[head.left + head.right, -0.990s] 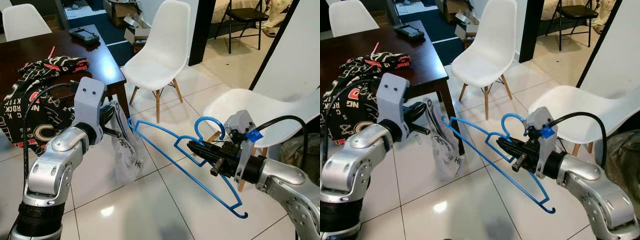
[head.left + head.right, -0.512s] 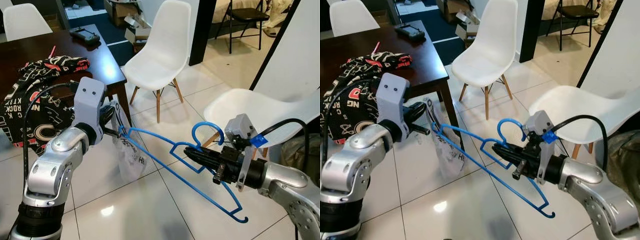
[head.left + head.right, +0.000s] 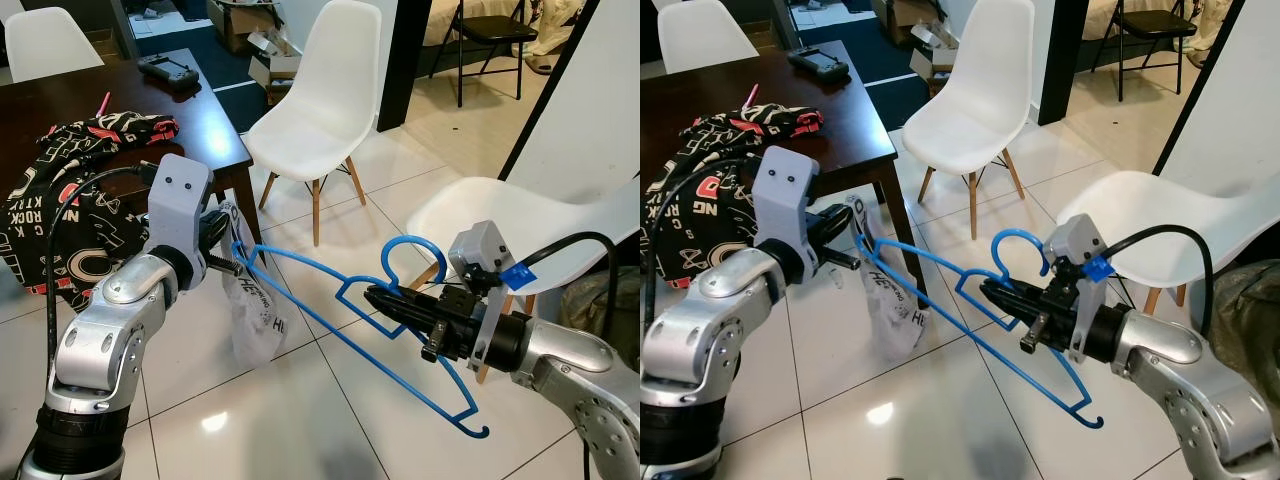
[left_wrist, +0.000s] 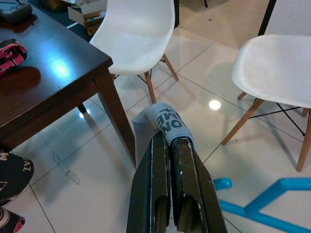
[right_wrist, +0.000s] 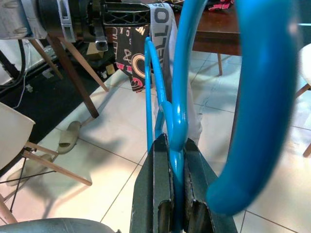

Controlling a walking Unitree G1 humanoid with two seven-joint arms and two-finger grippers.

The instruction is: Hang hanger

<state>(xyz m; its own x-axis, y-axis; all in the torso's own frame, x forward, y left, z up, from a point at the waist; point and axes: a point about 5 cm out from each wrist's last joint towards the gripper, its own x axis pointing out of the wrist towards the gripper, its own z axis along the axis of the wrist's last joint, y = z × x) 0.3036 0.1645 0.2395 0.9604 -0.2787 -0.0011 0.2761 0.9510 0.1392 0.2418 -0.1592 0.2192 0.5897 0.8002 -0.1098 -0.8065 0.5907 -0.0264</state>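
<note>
Since a second ago my right gripper (image 3: 385, 303) has carried the blue hanger (image 3: 330, 300) leftward across the frame, so its far tip now sits at the left gripper (image 3: 222, 262) rather than short of it. Lower right of the head view, the right gripper's two black fingers are clamped on the hanger's wire just below the hook — the right wrist view shows the wire pinched tight between them. The hanger runs diagonally from its lower end at the bottom right, above the tiled floor (image 3: 300, 420), up to the centre left.

At centre left, the left gripper's fingers are pressed together on a pale garment (image 3: 250, 310) printed with dark lettering; it hangs down from them, and the left wrist view shows a fold of it draped over the fingertips (image 4: 167, 145). The hanger's tip is right beside that fabric — whether it touches I can't tell.

Further back, upper left, a black-and-red patterned cloth (image 3: 70, 190) lies on the dark table (image 3: 190, 110). A white chair (image 3: 325, 95) stands at top centre, another white chair (image 3: 520, 225) at right.
</note>
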